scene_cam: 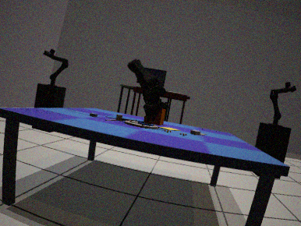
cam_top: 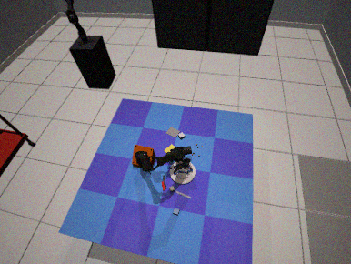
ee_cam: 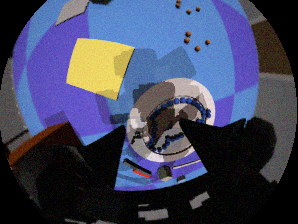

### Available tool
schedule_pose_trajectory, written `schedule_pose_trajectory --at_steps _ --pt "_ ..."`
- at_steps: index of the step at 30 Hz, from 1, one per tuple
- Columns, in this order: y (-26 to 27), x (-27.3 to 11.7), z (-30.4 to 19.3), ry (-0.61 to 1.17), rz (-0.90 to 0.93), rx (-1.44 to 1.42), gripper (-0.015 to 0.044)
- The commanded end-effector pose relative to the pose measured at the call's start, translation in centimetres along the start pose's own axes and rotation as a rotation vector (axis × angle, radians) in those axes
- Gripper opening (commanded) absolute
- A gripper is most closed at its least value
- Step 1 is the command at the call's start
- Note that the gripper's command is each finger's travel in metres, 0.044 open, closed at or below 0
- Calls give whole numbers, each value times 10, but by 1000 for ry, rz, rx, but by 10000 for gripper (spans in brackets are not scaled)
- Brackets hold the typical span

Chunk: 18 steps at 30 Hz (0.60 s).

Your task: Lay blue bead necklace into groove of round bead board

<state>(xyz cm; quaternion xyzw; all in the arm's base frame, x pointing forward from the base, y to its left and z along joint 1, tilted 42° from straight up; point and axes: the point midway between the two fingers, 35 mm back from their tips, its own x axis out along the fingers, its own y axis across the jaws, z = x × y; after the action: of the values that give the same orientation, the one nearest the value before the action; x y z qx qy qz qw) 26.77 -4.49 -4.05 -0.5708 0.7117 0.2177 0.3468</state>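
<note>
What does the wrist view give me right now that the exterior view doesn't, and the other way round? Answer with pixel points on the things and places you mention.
Only wrist: the blue bead necklace (ee_cam: 176, 101), lying on the round bead board (ee_cam: 207, 95) (scene_cam: 134, 124), and the claw's (ee_cam: 152, 125) open fingers.

Only exterior: the table's legs (scene_cam: 10, 161), and two more arms on black pedestals (scene_cam: 50, 97) (scene_cam: 273, 142).

Both: the board, the yellow square (ee_cam: 99, 67) (scene_cam: 169, 128) and the small loose beads (ee_cam: 188, 40) (scene_cam: 183, 134).

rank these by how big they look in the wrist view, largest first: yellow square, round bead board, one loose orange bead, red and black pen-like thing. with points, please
1. round bead board (cam_top: 175, 178) (ee_cam: 206, 95)
2. yellow square (cam_top: 169, 148) (ee_cam: 95, 67)
3. red and black pen-like thing (cam_top: 164, 184) (ee_cam: 141, 173)
4. one loose orange bead (ee_cam: 207, 42)
</note>
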Motion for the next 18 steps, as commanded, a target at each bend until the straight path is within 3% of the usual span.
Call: schedule_pose_trajectory --at_steps 1,6,18 --pt "-4 -21 -7 -10 -11 -50 256" --pt "-4 -18 -7 -10 -11 -53 125" --pt "-5 -7 -6 -11 -15 -45 120"
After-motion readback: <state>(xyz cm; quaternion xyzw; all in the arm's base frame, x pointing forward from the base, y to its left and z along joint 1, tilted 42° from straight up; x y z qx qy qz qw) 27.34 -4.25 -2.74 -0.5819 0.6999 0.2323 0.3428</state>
